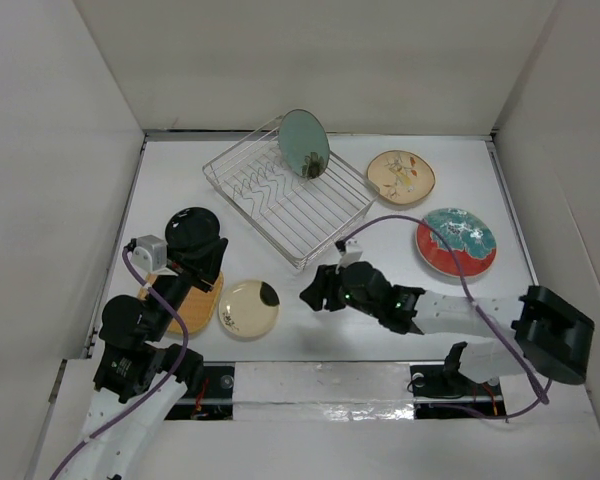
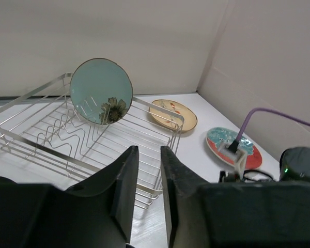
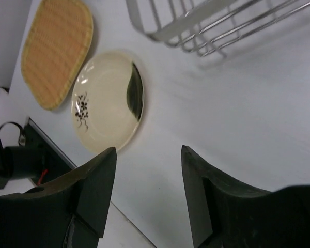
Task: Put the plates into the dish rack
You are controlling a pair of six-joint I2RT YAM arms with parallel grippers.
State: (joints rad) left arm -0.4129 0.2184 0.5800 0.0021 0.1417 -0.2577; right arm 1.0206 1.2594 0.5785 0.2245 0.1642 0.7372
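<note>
I see the green plate [image 1: 304, 143] standing upright at the far end of the dish rack [image 1: 280, 215]. The beige floral plate [image 1: 400, 176] and teal plate [image 1: 456, 242] lie flat to the rack's right. The black plate [image 1: 192, 230], orange-tan plate [image 1: 205, 300] and cream plate [image 1: 248, 308] lie at its left front. My left jaws are barely parted and empty. My right jaws gape wide, also empty, over bare desk [image 1: 380, 290] between the cream plate and the rack's near corner.
</note>
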